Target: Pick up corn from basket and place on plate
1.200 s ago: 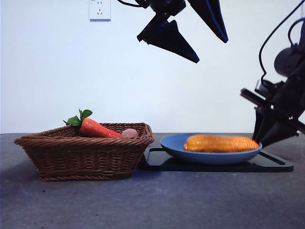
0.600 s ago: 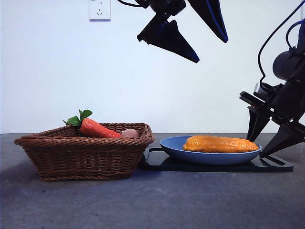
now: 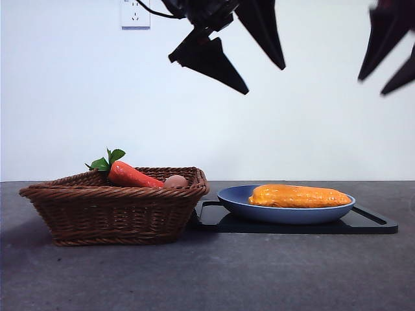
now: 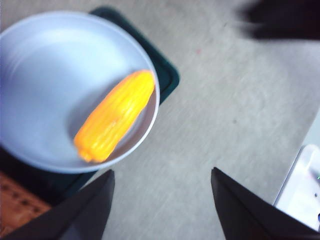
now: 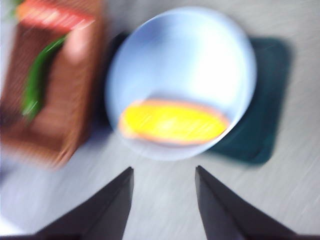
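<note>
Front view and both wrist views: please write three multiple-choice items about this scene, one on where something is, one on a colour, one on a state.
1. Where does the corn lie?
A. in the basket
B. on the plate
C. on the bare table

2. What colour is the plate?
A. blue
B. white
C. red

3. How do the two grippers stand?
A. both open and empty, raised above the table
B. one shut on the corn
C. both shut inside the basket

Key: 1 B, the corn rests in the plate, beside the basket, which holds the carrot. 2 A, its rim shows blue. 3 A, the left gripper and the right gripper each show spread jaws with nothing between.
</note>
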Robot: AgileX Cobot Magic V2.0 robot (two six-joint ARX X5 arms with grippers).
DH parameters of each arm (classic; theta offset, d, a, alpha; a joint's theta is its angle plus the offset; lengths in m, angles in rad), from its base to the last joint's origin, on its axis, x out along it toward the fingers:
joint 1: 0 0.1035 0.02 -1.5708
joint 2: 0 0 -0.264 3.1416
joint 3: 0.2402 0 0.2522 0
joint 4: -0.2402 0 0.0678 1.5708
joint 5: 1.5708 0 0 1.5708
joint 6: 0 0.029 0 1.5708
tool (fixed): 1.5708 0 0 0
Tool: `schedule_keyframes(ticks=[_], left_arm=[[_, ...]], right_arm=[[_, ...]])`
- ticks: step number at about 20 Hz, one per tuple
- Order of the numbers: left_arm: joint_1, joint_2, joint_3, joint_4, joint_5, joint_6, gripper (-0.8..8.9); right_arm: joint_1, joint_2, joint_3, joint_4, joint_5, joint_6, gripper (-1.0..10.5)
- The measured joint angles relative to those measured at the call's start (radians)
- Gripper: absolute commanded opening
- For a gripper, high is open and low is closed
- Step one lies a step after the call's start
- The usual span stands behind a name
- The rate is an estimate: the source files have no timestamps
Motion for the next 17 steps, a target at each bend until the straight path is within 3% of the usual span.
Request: schedule_keyframes(ticks=[3,6,9,11,17], left_arm=[[0.011,0.000,0.000,-0.036,0.000,0.004,2.82],[0.012,0.000,0.000,-0.053,0.000,0.011,2.60],[0.012,0.000,0.000,-0.068,0.000,0.012,1.09],[0.012,0.000,0.000,-0.074,0.000,0.012,0.02],[0.012,0.000,0.000,-0.085,0.000,0.012,0.07]], right_arm=[[0.055,-0.102,-0.002,-0.129,0.002,-0.035,2.0],[0.107,-0.183,-0.050,-0.130,0.003,-0.045,1.8],[0.140,-0.234,-0.145,-0.094,0.002,-0.049,0.4],[0.143,-0.245,-0.227,-0.046,0.002,-0.052,0.0],[0.143,-0.245,-0.307,0.009,0.000,-0.051,0.0]])
